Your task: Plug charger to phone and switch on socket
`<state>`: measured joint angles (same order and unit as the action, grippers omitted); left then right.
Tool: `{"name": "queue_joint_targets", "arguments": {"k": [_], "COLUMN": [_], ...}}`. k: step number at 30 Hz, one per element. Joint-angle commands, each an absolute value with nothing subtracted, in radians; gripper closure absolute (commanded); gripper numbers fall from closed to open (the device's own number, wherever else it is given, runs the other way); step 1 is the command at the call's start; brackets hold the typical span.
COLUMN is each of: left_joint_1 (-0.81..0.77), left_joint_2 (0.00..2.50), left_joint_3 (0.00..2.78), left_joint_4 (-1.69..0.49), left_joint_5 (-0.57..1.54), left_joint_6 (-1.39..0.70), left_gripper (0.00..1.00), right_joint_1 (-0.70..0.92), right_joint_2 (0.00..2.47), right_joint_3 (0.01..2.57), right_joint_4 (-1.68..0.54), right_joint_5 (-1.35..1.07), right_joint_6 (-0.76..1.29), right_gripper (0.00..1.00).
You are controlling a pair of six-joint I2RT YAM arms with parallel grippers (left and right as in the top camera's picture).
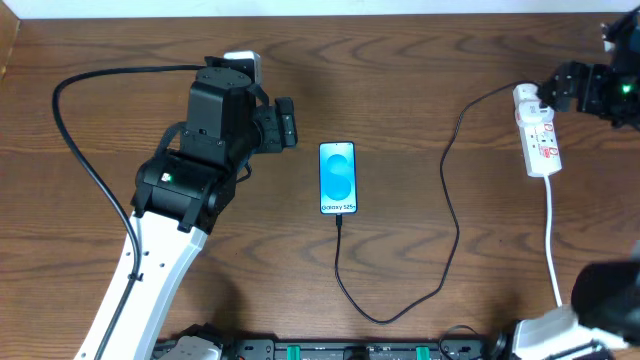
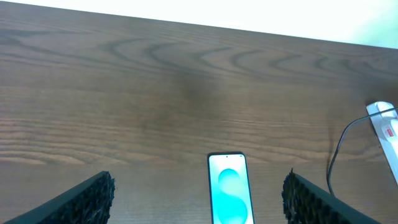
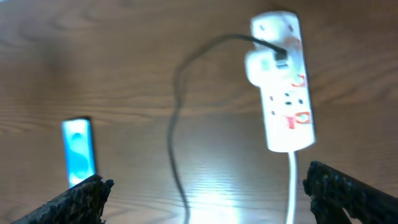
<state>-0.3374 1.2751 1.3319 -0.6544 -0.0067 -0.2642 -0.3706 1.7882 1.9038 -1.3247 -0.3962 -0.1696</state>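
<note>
**Inspector A:** Where do we find the phone (image 1: 337,178)?

**Inspector B:** We find it flat on the wooden table (image 1: 430,60), near the middle, with the screen up and lit blue. Its short edges face the far and near sides of the table.

**Inspector A:** And the charger?

**Inspector B:** The thin black cable (image 1: 455,215) meets the phone's near edge, loops toward the front of the table, then climbs to the right. It ends at the white adapter (image 1: 528,97), which sits in the far end of the socket (image 1: 542,140). We cannot tell whether the tip is fully seated in the phone.

**Inspector A:** The socket itself?

**Inspector B:** It lies at the right side of the table, well apart from the phone, and its white lead (image 1: 552,240) trails toward the front. We see red marks on its face, but we cannot read the switch position.

**Inspector A:** The pincers?

**Inspector B:** The left gripper (image 1: 285,122) hangs just left of the phone. Its fingers (image 2: 93,196) are spread wide and carry nothing. The right gripper (image 3: 205,183) hovers by the socket's far end, near the adapter, with its jaws at full spread. It touches nothing that we can see.
</note>
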Motion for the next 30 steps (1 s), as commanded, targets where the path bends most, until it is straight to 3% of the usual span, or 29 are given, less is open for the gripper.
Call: {"name": "queue_joint_targets", "arguments": {"k": [1,8,30], "left_joint_1": [-0.336,-0.336,-0.336], "left_joint_2": [1.269,1.269,1.269], "left_joint_3": [1.330,1.330,1.330], "left_joint_4": [-0.655,-0.655,-0.655], "left_joint_5": [-0.023,-0.023,-0.023], "left_joint_6": [-0.255,-0.255,-0.255], "left_gripper": [0.14,0.14,0.14], "right_joint_1": [-0.406,-0.411,-0.411], "right_joint_2": [1.879,2.018,2.187], "right_joint_3": [1.911,1.911,1.909], "right_joint_4": [-1.332,-1.303,-1.134], "right_joint_5": [-0.448,-0.456,-0.376], "right_joint_6": [-0.320,-0.422,-0.398], "right_gripper": [0.01,0.01,0.01]}}
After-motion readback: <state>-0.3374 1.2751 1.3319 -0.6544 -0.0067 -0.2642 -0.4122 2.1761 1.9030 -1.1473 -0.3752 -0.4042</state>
